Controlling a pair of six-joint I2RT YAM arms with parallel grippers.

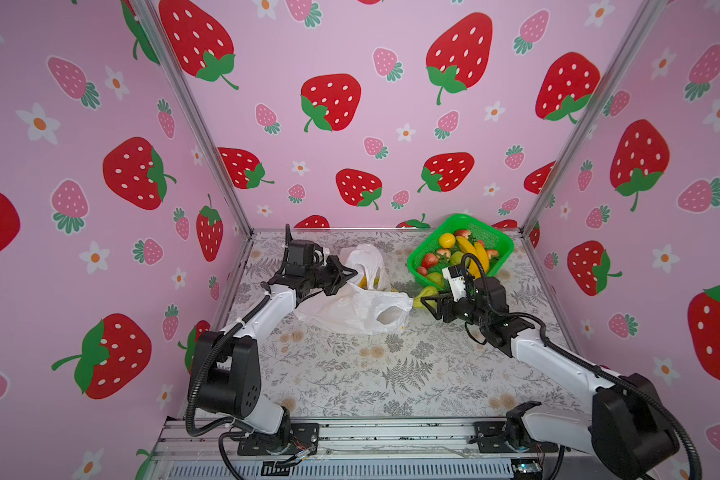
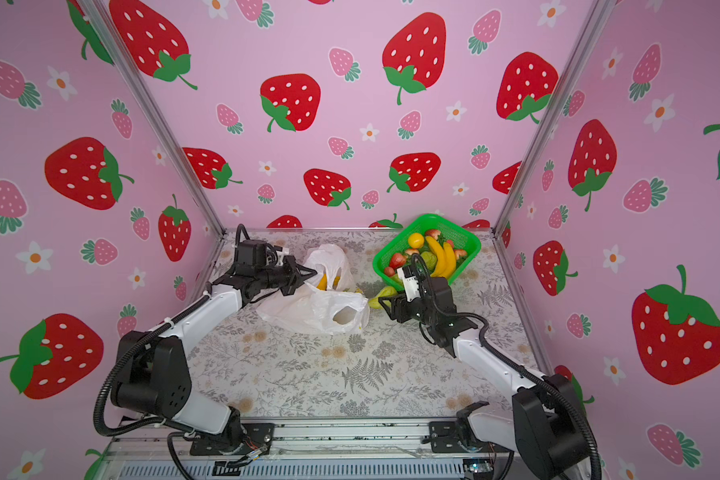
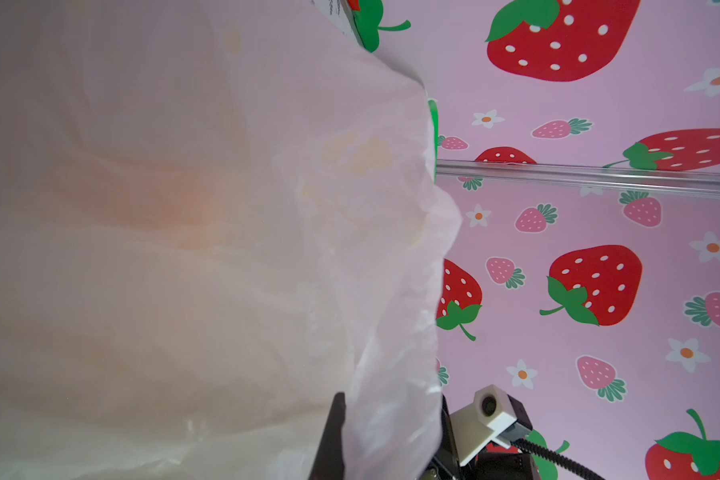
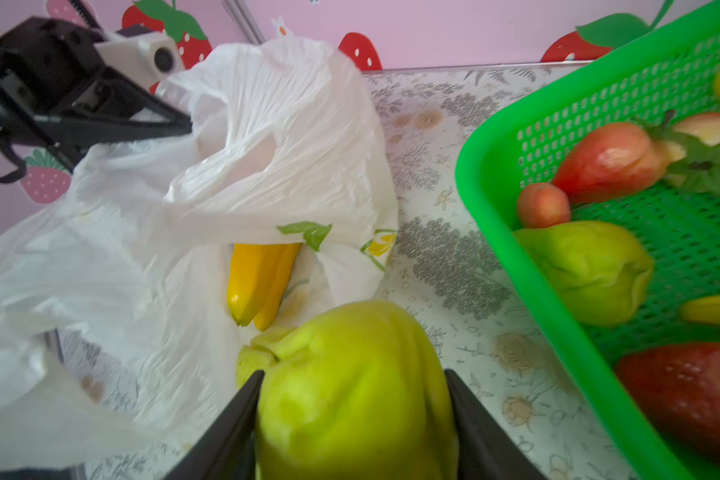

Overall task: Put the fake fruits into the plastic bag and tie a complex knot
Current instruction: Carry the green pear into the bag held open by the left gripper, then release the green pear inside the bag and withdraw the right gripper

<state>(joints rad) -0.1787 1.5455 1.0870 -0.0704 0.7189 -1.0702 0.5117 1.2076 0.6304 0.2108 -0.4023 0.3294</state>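
No lettering, brand marks, numbers or signs readable anywhere here: the bag (image 4: 267,124) carries only printed lemon slices and leaves, nothing written on it.

Bright, even light fills the pink enclosure, shadows faint; both top views stretch toward the edges. The plastic bag (image 3: 184,249) hangs as an unfocused veil in the left wrist view; the green fruit (image 4: 354,395) blurs up close

Thin crinkly translucent plastic bag (image 4: 267,137); glossy plastic fruits (image 4: 350,395); perforated plastic basket (image 4: 516,174).
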